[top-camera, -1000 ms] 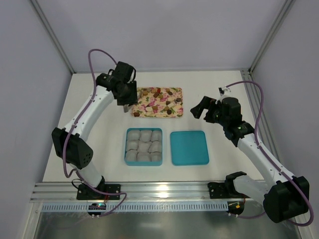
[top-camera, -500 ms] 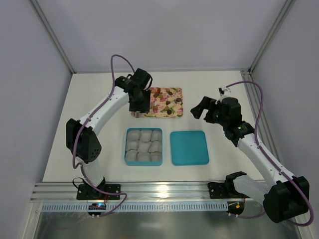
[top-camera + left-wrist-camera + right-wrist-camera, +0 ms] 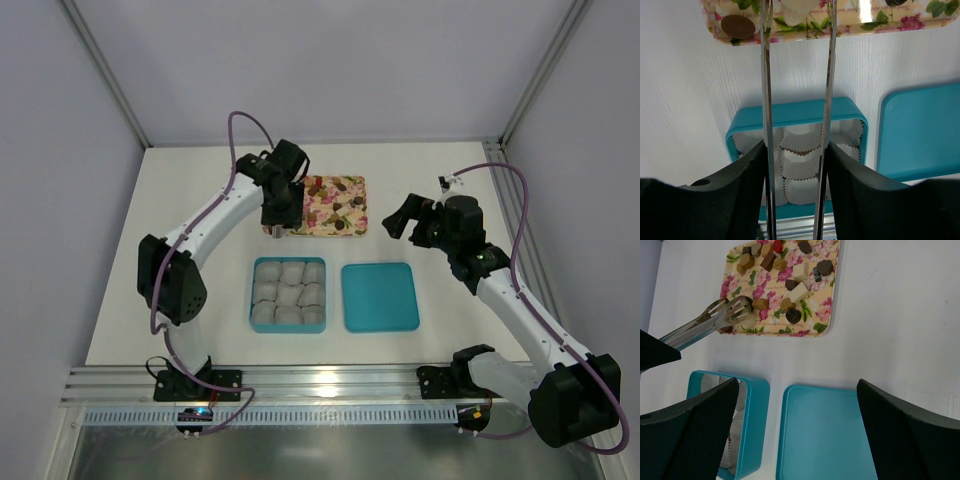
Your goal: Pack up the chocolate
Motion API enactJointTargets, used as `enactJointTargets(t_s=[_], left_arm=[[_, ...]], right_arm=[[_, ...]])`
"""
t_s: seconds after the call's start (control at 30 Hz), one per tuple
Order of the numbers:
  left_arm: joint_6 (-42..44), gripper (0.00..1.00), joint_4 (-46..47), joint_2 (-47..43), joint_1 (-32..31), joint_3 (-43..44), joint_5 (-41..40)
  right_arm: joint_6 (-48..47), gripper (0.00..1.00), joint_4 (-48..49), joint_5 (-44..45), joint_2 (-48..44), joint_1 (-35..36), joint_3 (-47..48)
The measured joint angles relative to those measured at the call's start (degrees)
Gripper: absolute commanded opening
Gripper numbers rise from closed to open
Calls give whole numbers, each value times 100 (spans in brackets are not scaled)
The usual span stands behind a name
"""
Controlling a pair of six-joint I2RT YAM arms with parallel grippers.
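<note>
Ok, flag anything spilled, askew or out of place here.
Nothing stands out: the chocolates are all on the tray, the cups sit in rows in the box, and the lid lies flat beside it.

The tongs [image 3: 766,100] clamped in the left hand [image 3: 796,165] are bare polished metal, bright along their thin edges. The hand's own fingers [image 3: 740,200] are matt black plastic. Beyond the tong tips, the tray [image 3: 865,27] has a glossy printed floral coat, and the chocolate [image 3: 737,26] on it looks smooth with a dull sheen. Under the hand, the box [image 3: 795,109] is smooth teal plastic with a satin shine, and its cups [image 3: 799,142] are thin pleated white paper. The lid [image 3: 920,130] to the hand's right is the same plastic. The bench [image 3: 690,85] is matt white, finely grained.
</note>
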Motion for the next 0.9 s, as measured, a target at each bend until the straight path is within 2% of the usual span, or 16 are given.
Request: enactJointTargets(t_s=[0.43, 0.9], left_arm=[[-2, 48, 11, 133, 0, 0, 2], [-7, 40, 50, 153, 0, -2, 7]], right_arm=[[-2, 100, 0, 0, 0, -2, 0], [0, 100, 2, 2, 0, -2, 0]])
